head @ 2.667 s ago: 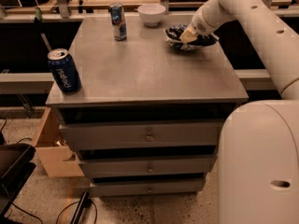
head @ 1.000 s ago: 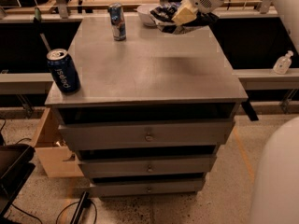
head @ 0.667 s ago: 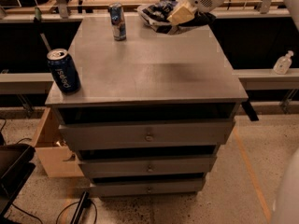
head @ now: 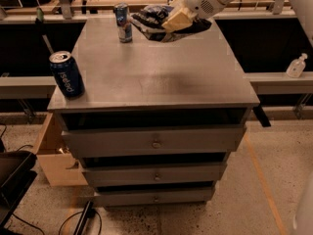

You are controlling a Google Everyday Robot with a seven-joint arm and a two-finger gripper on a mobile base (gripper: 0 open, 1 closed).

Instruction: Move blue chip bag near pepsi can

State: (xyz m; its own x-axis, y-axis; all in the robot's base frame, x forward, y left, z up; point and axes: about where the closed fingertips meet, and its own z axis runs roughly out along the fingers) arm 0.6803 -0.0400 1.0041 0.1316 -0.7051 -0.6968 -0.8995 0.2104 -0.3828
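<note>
The blue chip bag [head: 155, 22] is crinkled, dark blue with white patches, and hangs well above the far part of the grey cabinet top [head: 156, 67]. My gripper [head: 175, 19] is shut on its right side, coming in from the upper right on the white arm. The pepsi can [head: 66, 74], stout and dark blue with white lettering and a silver top, stands upright at the front left corner of the top, far from the bag.
A slimmer blue-and-silver can [head: 123, 22] stands at the back of the top, just left of the bag. Below are the cabinet's drawers [head: 155, 143]. A white bottle [head: 296, 66] sits on a ledge at right. A wooden box [head: 54, 155] stands on the floor at left.
The gripper has carried the bag off the right side of the top and leftward along the back edge, close to the slim can. The white bowl is now hidden.
</note>
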